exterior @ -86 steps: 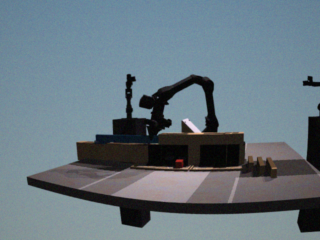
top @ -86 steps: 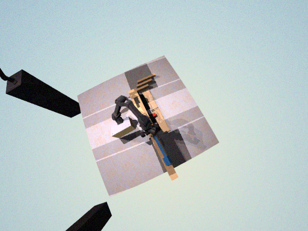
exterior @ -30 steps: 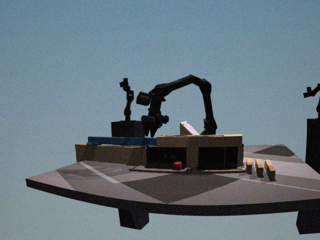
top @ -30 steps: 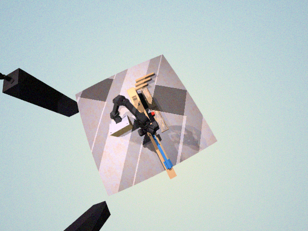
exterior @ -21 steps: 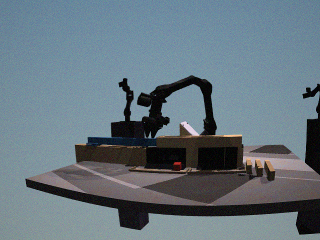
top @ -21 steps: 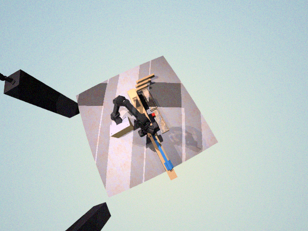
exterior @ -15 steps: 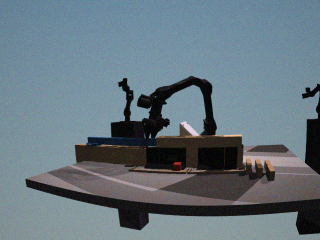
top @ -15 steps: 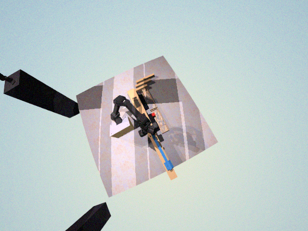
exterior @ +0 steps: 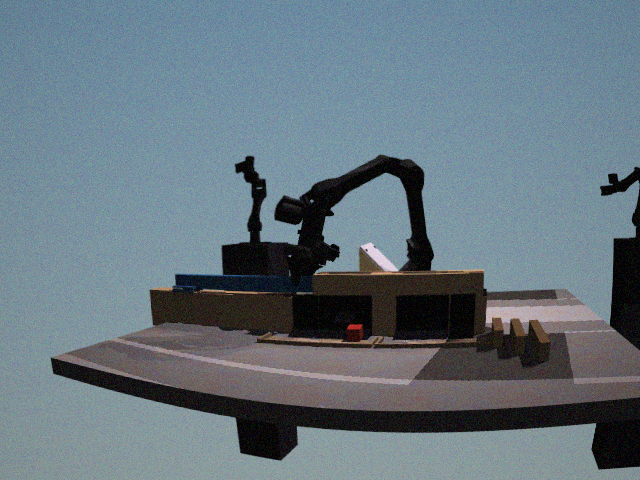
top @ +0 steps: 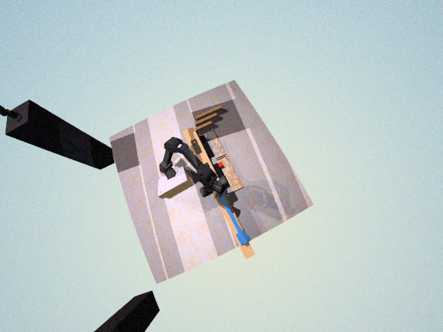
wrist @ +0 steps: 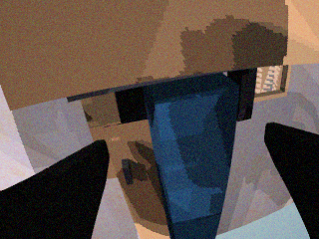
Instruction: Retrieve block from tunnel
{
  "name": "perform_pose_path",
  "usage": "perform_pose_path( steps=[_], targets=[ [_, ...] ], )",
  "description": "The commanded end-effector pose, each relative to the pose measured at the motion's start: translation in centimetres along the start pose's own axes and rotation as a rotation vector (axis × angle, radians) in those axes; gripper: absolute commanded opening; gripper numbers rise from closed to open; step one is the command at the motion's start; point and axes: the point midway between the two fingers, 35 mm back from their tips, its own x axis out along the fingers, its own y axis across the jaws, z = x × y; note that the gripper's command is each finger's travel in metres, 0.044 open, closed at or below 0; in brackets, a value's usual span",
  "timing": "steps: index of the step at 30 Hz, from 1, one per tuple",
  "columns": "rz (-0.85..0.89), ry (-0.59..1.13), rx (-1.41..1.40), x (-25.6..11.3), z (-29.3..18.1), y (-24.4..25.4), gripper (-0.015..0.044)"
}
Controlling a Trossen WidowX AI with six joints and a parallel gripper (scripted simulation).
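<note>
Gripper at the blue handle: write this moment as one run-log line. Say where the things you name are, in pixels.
gripper (top: 219, 194) (exterior: 295, 279) (wrist: 186, 149): open | blue handle (top: 230, 214) (exterior: 232, 282) (wrist: 191, 164): between fingers, ungripped | red block (top: 220, 164) (exterior: 354, 332): outside gripper

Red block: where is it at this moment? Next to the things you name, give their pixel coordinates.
In the exterior view, the red block (top: 220, 164) (exterior: 354, 332) sits in front of the tunnel's (exterior: 383, 304) left dark opening, on the low tray (top: 234, 176) (exterior: 315, 341) along its base.
</note>
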Motion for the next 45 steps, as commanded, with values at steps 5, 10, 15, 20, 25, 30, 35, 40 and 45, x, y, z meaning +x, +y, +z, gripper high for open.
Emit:
perform_pose_path(
  steps=[5, 10, 15, 20, 25, 30, 35, 40, 45],
  targets=[
    [0.000, 0.000, -0.001, -0.1, 0.0, 0.0, 0.0204],
    [0.000, 0.000, -0.001, -0.1, 0.0, 0.0, 0.0072],
    [0.000, 0.000, -0.001, -0.1, -0.2, 0.0, 0.0000],
    [-0.001, 0.001, 0.000, 0.2, -1.4, -0.1, 0.0000],
    [-0.001, 0.002, 0.001, 0.6, -3.0, 0.0, 0.0000],
    [-0.002, 0.002, 0.002, 1.1, -4.6, 0.1, 0.0000],
    [-0.003, 0.002, 0.003, 1.6, -5.9, 0.2, 0.0000],
    [0.006, -0.004, 0.000, 0.9, -5.0, 0.3, 0.0105],
    [0.005, -0.003, 0.000, 0.5, -5.1, 0.2, 0.0236]
  ],
)
